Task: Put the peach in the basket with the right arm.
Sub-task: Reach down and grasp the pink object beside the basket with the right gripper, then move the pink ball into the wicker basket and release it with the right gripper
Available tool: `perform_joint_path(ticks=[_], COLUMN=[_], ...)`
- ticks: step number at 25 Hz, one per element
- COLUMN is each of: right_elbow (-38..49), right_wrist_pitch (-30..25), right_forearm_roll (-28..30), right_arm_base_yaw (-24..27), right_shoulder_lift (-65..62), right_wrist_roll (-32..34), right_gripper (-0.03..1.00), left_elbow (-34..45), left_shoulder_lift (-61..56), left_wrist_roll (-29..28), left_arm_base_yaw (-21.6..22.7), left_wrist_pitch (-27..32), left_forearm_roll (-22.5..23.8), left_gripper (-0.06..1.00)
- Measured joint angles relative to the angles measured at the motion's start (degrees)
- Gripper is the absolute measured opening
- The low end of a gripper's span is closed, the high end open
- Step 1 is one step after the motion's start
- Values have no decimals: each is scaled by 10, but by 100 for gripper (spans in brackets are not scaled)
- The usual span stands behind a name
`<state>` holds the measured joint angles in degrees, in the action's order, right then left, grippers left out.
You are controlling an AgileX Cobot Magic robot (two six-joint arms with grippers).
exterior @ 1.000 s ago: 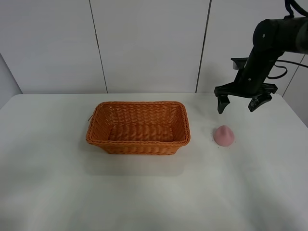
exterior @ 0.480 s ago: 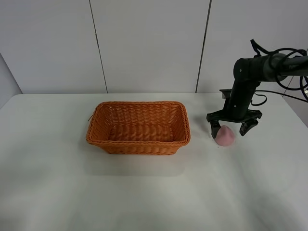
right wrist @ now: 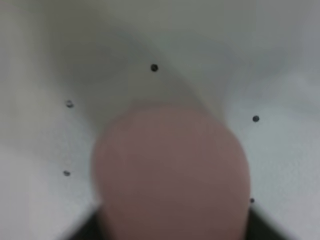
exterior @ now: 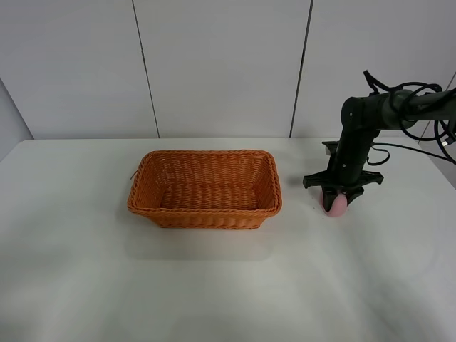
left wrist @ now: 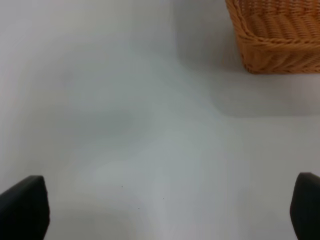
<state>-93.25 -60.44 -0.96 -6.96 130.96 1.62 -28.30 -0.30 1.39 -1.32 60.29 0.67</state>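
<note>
The peach (exterior: 336, 206), a small pale pink matte fruit with a rounded body, sits on the smooth white table (exterior: 214, 285) just to the right of the basket (exterior: 206, 189) in the high view, outside it and not touching it. The right arm (exterior: 356, 132), black and jointed with loose black cables (exterior: 399, 89) looping off its upper part, reaches down over the fruit, and the right gripper (exterior: 337, 200) straddles it, one dark finger on each side, close against the pink skin. Those fingers are pressing on the peach, not only bracketing it. In the right wrist view the peach (right wrist: 170, 170) fills the middle as a soft, blurred pink dome, with a few tiny dark specks (right wrist: 154, 67) scattered on the white surface around it. The basket is rectangular with rounded corners, of orange-brown woven wicker, with low flaring sides and a braided rim; it stands upright near the table's middle. The left wrist view shows one corner of the basket (left wrist: 275, 35) with its tight ribbed weave, and the left gripper (left wrist: 165, 210) has its two black fingertips (left wrist: 22, 207) spread wide apart over bare table, holding nothing. Behind the table rises a plain pale panelled wall (exterior: 221, 64).
</note>
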Motion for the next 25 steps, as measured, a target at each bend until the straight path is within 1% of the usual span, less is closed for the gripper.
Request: perform_joint_path(ticks=[1, 2, 3, 10, 12, 14, 16, 17, 20, 22, 25], right_elbow=[0, 0, 0, 0, -6, -32, -77, -96, -151, -170, -177], right_wrist_pitch=[-1, -1, -1, -1, -12, -45, -79, -85, -88, -88, -90], right_forearm_roll=[0, 0, 1, 10, 16, 19, 23, 24, 23, 22, 22], right_arm_base_yaw=[-1, -1, -1, -1, -1, -1, -1, -1, -1, -3, -20], right_shoulder_lift=[-1, -4, -6, -55, -83, -101, -108, -110, -114, -115, -115], right_wrist_roll=[2, 4, 5, 6, 3, -6, -10, -11, -12, -13, -13], right_gripper=[7, 3, 1, 1, 1, 1, 1, 1, 1, 1, 1], left_elbow=[0, 0, 0, 0, 0, 0, 0, 0, 0, 0, 0], left_shoulder_lift=[0, 0, 0, 0, 0, 0, 0, 0, 0, 0, 0], left_wrist_roll=[0, 0, 0, 0, 0, 0, 0, 0, 0, 0, 0], left_arm_base_yaw=[0, 0, 0, 0, 0, 0, 0, 0, 0, 0, 0], left_wrist_pitch=[0, 0, 0, 0, 0, 0, 0, 0, 0, 0, 0], left_forearm_roll=[0, 0, 0, 0, 0, 0, 0, 0, 0, 0, 0], left_gripper=[99, 99, 99, 99, 99, 99, 99, 99, 99, 99, 99])
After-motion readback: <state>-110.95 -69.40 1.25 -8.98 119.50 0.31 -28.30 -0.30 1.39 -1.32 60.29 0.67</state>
